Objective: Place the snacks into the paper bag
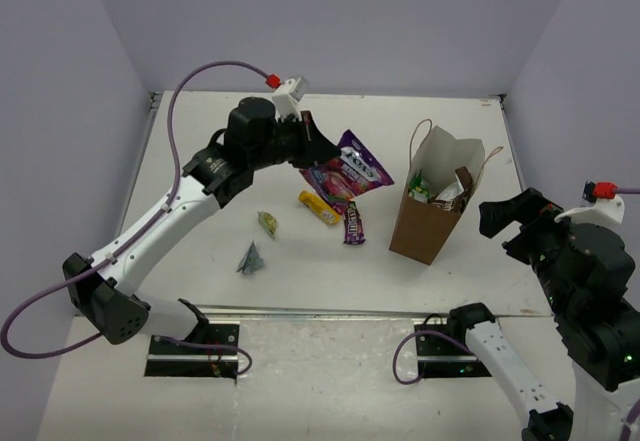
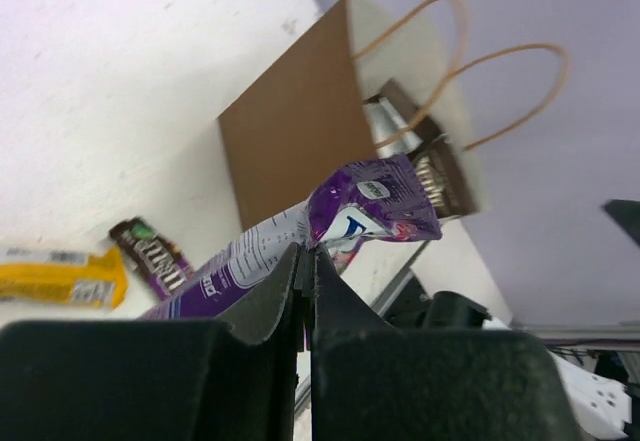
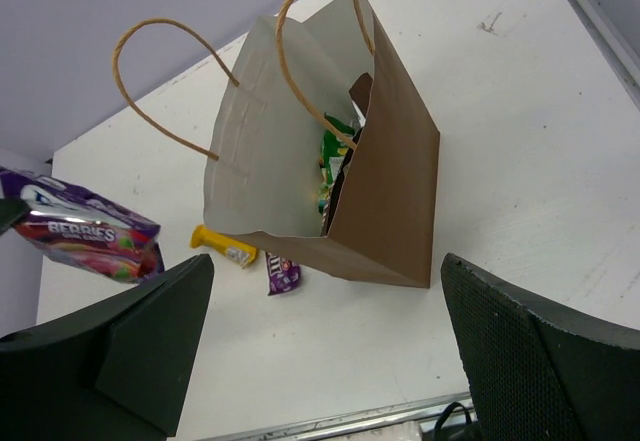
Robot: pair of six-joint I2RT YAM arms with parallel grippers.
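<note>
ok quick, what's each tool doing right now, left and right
left tool: closed on the purple glossy snack pouch
right tool: open, holding nothing

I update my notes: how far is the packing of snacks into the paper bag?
Done: the paper bag stands upright with a green packet inside. In hand: the left gripper is shut on the purple pouch, above the table. To pack: yellow bar, dark brown bar, small green wrapper and grey wrapper on the table.
</note>
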